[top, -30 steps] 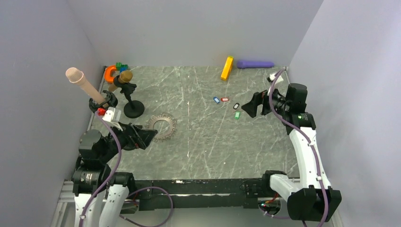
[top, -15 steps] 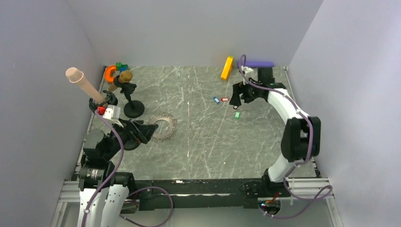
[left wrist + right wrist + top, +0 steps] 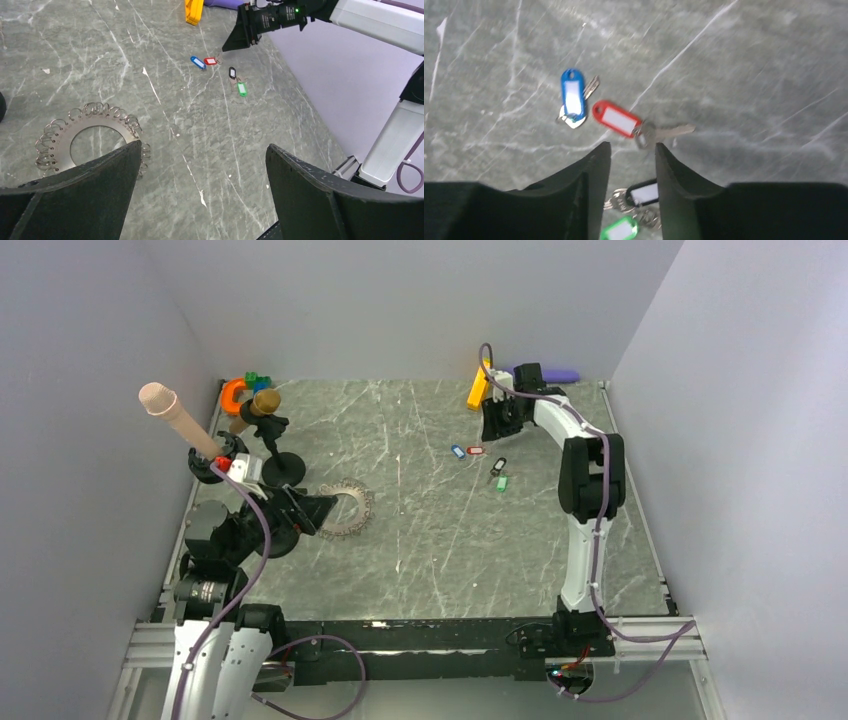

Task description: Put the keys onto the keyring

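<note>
Four keys lie at the far right of centre: blue [image 3: 457,451], red [image 3: 475,450], black [image 3: 499,464] and green [image 3: 501,482]. My right gripper [image 3: 492,430] hovers just beyond them, jaws a narrow gap apart and empty. In the right wrist view the blue tag [image 3: 573,95] and red tag [image 3: 616,119] lie past my gripper [image 3: 632,146]; black [image 3: 643,193] and green [image 3: 620,230] show between the fingers. The keyring [image 3: 362,510] lies flat at the left. My left gripper [image 3: 322,515] is wide open and empty over its near-left edge. The left wrist view shows the keyring [image 3: 55,147] beside my gripper [image 3: 204,146].
A yellow block [image 3: 480,384] and a purple cylinder [image 3: 555,374] lie by the back wall behind the right gripper. A black stand [image 3: 283,470], a beige cylinder [image 3: 180,420] and an orange horseshoe [image 3: 233,393] crowd the far left corner. Walls enclose three sides.
The right arm has moved down and farther back to the left, just beyond the keys. The left gripper has edged forward onto the keyring's edge.
</note>
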